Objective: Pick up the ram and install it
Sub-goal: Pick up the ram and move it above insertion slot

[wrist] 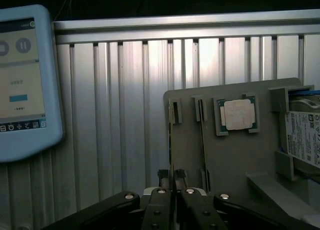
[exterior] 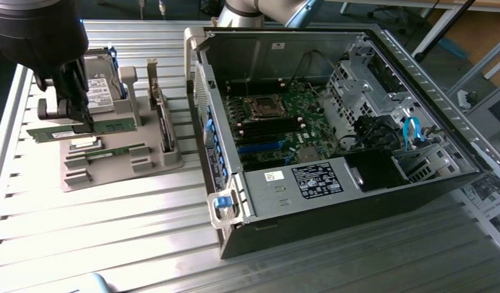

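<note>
Ram (exterior: 111,126): long thin green board, held on its long edge and level, clamped mid-length by the end effector (wrist: 172,179), at the grey holder (exterior: 119,168).

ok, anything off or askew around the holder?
Nothing stands out. The hand is shut on the ram at the grey holder, the processor lies flat in its pocket, and the open case shows no damage.

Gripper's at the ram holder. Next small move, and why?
Likely a short swing toward the open case: the gripper is shut on the ram, which is already lifted well clear of the slots of the grey holder.
</note>
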{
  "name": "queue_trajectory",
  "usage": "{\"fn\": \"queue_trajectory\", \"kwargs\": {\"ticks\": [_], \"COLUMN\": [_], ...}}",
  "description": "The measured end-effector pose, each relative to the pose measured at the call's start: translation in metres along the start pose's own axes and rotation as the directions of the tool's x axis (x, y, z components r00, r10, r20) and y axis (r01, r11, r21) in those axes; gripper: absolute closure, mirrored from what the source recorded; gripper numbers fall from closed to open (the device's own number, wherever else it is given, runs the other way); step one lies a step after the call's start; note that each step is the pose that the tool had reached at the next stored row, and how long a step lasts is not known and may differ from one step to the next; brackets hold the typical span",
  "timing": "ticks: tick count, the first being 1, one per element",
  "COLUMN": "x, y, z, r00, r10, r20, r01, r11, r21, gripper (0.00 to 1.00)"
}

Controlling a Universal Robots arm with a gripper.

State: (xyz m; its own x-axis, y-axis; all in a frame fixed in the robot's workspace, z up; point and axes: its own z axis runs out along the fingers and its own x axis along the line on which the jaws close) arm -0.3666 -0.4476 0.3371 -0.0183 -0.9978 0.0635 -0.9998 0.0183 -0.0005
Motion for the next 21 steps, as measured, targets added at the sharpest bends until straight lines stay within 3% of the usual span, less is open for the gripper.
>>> {"fn": "queue_trajectory", "kwargs": {"ticks": [21], "x": [0.0006], "y": [0.0], "z": [-0.0087], "r00": [0.9999], "r10": [0.003], "r20": [-0.0099], "r01": [-0.003], "r11": [1.0], "r21": [0.0], "gripper": [0.86]}}
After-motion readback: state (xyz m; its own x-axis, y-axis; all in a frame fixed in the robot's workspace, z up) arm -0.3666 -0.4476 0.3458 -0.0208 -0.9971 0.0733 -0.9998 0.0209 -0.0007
